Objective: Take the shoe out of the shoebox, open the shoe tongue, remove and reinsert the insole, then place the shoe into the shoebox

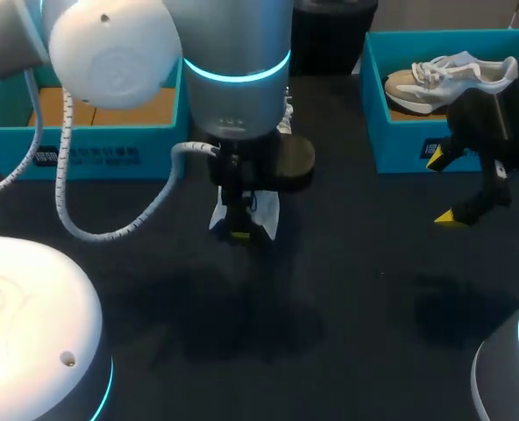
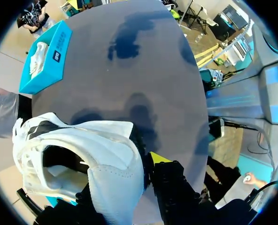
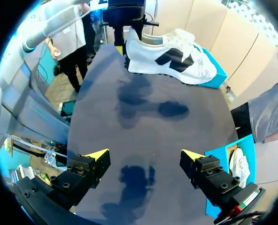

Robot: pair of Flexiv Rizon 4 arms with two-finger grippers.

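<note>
- Locate the white sneaker (image 3: 169,58) raised above the dark table (image 1: 356,289), sole level, close to the left shoebox (image 1: 93,156).
- Note the left gripper (image 1: 239,230) clamped on the sneaker's heel.
- Note the right gripper (image 3: 143,161) with fingers spread wide and holding nothing, above the table just in front of the right shoebox (image 1: 400,145).
- Find a second sneaker (image 1: 448,77) lying inside that right box.

Head camera looks down on the bench (image 1: 347,289) from above and behind; wrist cameras ride low, facing across it — all share the white shoe (image 3: 169,58).
</note>
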